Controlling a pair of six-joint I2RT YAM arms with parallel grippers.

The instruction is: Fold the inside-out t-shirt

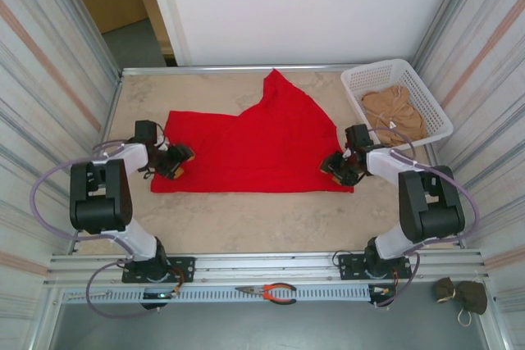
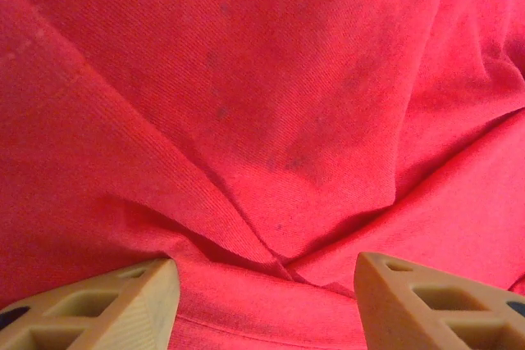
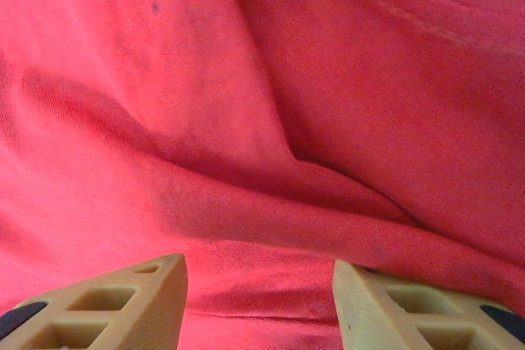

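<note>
Top external view: task at an early stage. The inside-out t-shirt (image 1: 262,141) lies spread on the table (image 1: 246,227), just left of the white basket (image 1: 354,81), as 1 wide red sheet. A pointed flap rises at its far edge, on the side toward the basket. No compact folded packet is visible, so by judgement most folds remain, perhaps all.

Left gripper (image 1: 176,161) sits at the shirt edge farthest from the basket. Right gripper (image 1: 338,168) sits at the shirt edge nearest the basket, just on the near side of it.

Left wrist view: fingers (image 2: 123,305) stand apart over creased red cloth, nothing pinched between them. Right wrist view: fingers (image 3: 131,301) are likewise apart, w/ a raised fold and a stitched seam beyond them.

Hard to make out:
- Layer count can't be told from above, nor whether sleeves are tucked under.
- Neckline and any print are not discernible. Only a few faint dark specks show close up.
- Fingertip contact w/ the cloth can't be confirmed, though the tips are in view.
- A tan garment (image 1: 394,116) fills the basket, mostly in view from above.
</note>
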